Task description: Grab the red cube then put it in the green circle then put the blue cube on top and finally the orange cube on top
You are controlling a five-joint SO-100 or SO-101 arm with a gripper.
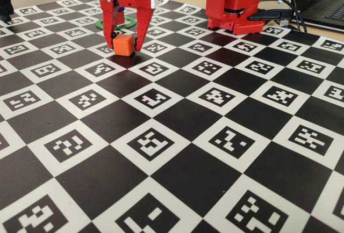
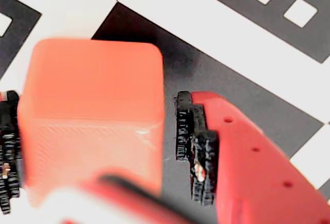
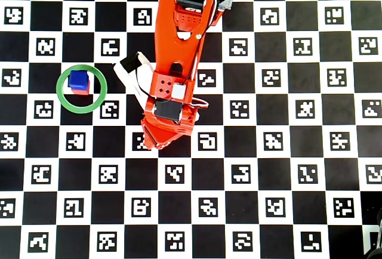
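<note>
Two cubes already stand stacked at the left of the overhead view: the blue cube (image 3: 78, 79) sits on the red cube (image 3: 79, 90), of which only a sliver shows beneath it, both inside the green circle (image 3: 61, 95). That leaves the third and last step, and it is the one in hand. Further right in the same view the arm hides its target, so the fixed view tells more: the gripper (image 1: 127, 45) points down with the orange cube (image 1: 123, 45) on the checkered mat (image 1: 177, 136) between its fingers. The jaws stand spread around the cube. In the wrist view the left pad (image 2: 7, 146) looks to be at or very near the cube's face, while a dark gap separates the right pad (image 2: 192, 146) from it, so nothing is pinched yet. The next move, as I judge it, calls for closing squarely on the orange cube, lifting it clear, carrying it leftward to the ring and lowering it centred on the blue top, gently enough not to topple the stack.
</note>
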